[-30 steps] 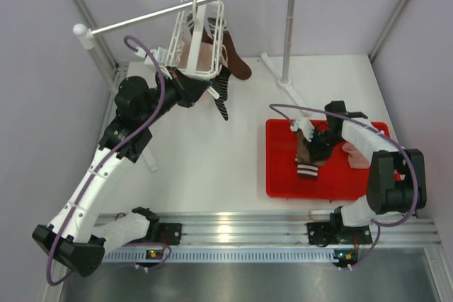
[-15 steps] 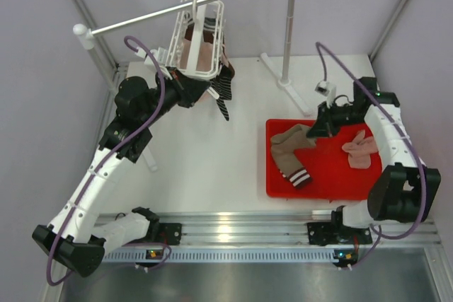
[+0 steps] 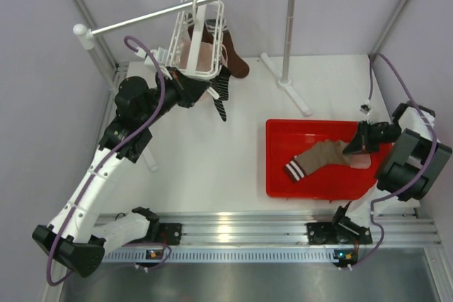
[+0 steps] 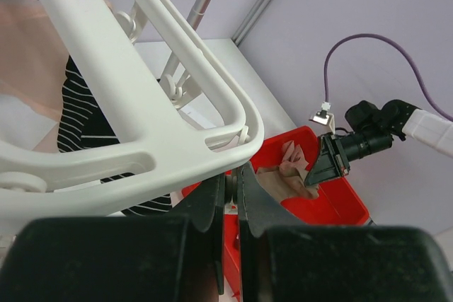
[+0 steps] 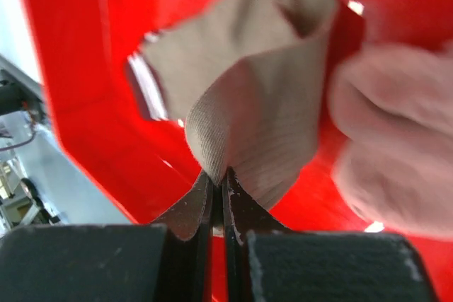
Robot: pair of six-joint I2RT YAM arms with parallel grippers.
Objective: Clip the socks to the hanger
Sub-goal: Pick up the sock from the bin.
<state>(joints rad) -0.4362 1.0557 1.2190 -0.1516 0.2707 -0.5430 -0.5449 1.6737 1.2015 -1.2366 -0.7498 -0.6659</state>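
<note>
The white hanger [image 3: 199, 37] hangs from the rail, with a brown sock [image 3: 238, 66], a pale pink sock [image 3: 202, 54] and a striped cuff [image 3: 221, 94] dangling from it. My left gripper [image 3: 192, 90] is shut on the hanger's lower rim; the left wrist view shows the hanger frame [image 4: 141, 104] and my left gripper [image 4: 233, 178] closed just under it. My right gripper [image 3: 356, 148] is shut on the toe end of a taupe sock [image 3: 318, 157] over the red tray [image 3: 283, 182]. The right wrist view shows my right gripper [image 5: 220, 178] pinching the taupe sock [image 5: 262, 104]. A pink sock [image 5: 396, 146] lies beside it.
The long white rail [image 3: 141, 18] on poles crosses the back; its right pole [image 3: 287, 33] and foot stand behind the tray. Grey walls close in on both sides. The right arm's cable [image 3: 386, 68] loops near the right wall. An aluminium rail [image 3: 233, 228] runs along the near edge.
My right gripper has swung from the tray's middle to its right part, pulling the taupe sock's toe end with it. The left arm and hanger have barely moved.
</note>
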